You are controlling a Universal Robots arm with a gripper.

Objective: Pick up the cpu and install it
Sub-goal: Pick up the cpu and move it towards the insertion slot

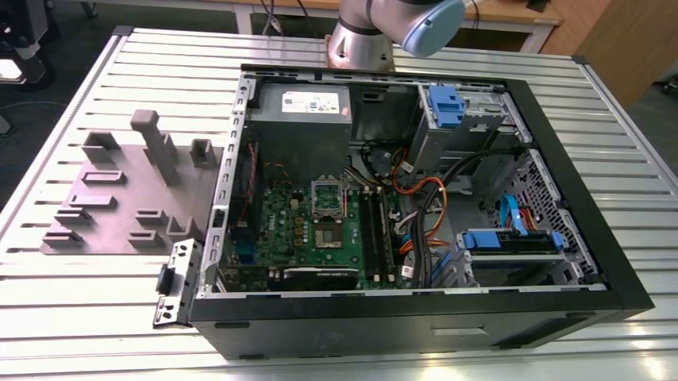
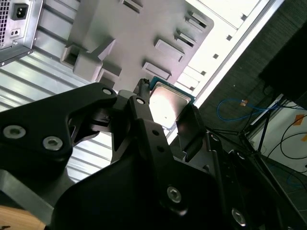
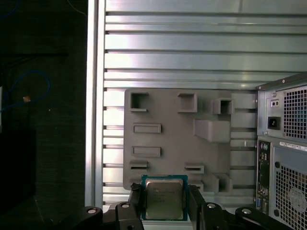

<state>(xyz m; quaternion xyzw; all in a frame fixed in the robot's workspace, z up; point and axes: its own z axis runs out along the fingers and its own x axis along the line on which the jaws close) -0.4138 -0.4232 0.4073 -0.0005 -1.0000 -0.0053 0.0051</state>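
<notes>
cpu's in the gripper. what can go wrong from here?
1. The gripper pinches the cpu only by two opposite edges, so it might slip or tilt in transit.
2. The socket lies deep in the open case, close to loose cables; the gripper may snag there.
3. A tilted cpu could seat crooked in the socket.

The matte black metal hand (image 2: 168,108) is built of angular linkage plates (image 2: 57,124) dotted with round silver screws (image 2: 173,193), ending in two flat black fingers (image 2: 189,127). The silver-grey tubular arm (image 1: 358,44) carries a pale blue round joint cap (image 1: 433,25).
</notes>
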